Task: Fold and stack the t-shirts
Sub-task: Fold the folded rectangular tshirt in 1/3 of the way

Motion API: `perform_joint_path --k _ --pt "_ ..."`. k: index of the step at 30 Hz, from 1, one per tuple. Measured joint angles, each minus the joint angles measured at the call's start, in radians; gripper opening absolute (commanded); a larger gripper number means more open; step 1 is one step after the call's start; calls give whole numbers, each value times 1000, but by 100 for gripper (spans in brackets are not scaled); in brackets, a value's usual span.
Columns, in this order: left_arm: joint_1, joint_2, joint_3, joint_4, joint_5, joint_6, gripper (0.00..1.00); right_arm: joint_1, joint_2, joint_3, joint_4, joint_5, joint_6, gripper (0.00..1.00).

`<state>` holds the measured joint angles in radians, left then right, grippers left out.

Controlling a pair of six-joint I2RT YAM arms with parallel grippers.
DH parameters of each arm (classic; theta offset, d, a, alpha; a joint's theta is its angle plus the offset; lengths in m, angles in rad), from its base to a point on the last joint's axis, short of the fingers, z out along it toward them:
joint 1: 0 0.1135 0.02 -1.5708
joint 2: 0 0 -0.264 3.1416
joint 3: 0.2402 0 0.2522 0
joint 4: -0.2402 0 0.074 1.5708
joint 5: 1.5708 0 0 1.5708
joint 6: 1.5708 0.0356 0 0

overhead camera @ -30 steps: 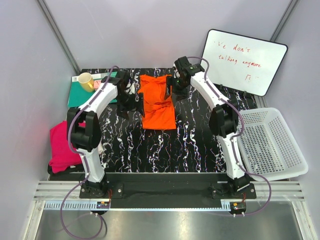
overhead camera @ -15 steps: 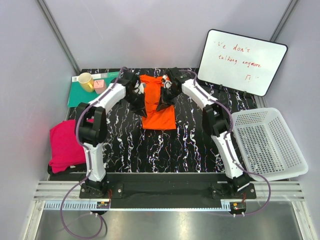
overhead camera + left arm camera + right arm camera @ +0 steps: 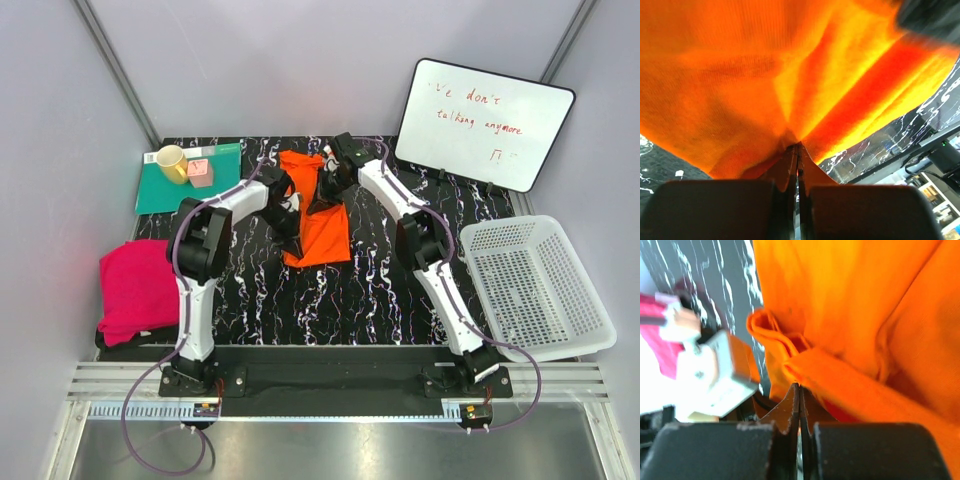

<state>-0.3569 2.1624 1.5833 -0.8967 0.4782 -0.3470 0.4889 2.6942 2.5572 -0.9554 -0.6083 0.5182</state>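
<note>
The orange t-shirt (image 3: 325, 235) lies partly folded on the black marbled table, at the middle of its far half. My left gripper (image 3: 292, 215) is at the shirt's left edge and my right gripper (image 3: 325, 192) is on its upper right part. In the left wrist view the left gripper (image 3: 798, 146) is shut, and orange cloth (image 3: 740, 75) tents up from its tips. In the right wrist view the right gripper (image 3: 799, 386) is shut on a folded edge of the orange cloth (image 3: 865, 315). The magenta t-shirt (image 3: 135, 290) lies bunched at the table's left edge, away from both grippers.
A teal mat (image 3: 160, 192) at the back left carries a yellow mug (image 3: 170, 160) and a small pink block (image 3: 200, 172). A whiteboard (image 3: 485, 120) leans at the back right. A white perforated basket (image 3: 540, 290) stands at the right edge.
Both grippers came in from the shirt's sides and shut on the orange cloth. The shirt is still about as wide and mostly flat, with its lower edge slightly nearer the front.
</note>
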Motion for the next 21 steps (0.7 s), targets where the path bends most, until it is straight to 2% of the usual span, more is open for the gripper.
perform_joint_path --k 10,12,13,14,15,16,18,19,21 --pt "2 -55 -57 0 -39 16 0 -1 47 54 52 176 14 0" --pt "-1 -92 -66 -2 -71 27 30 -1 26 27 78 219 -6 6" --pt "-1 -118 -69 -5 -84 35 48 -1 -5 -10 87 253 -21 15" --pt "0 -150 -70 -6 -95 40 63 -1 -31 -30 88 276 -31 33" --pt "0 -179 -70 -6 -103 50 90 -1 -69 -60 96 302 -49 45" --pt "0 -219 -72 -3 -110 49 99 -3 -117 -97 101 327 -65 59" --pt "5 -306 -75 6 -117 47 99 -7 -223 -171 113 360 -90 92" --pt "10 -351 -82 16 -115 43 99 -11 -293 -222 124 366 -99 99" --pt "24 -427 -103 32 -112 40 99 -27 -430 -319 136 367 -104 100"
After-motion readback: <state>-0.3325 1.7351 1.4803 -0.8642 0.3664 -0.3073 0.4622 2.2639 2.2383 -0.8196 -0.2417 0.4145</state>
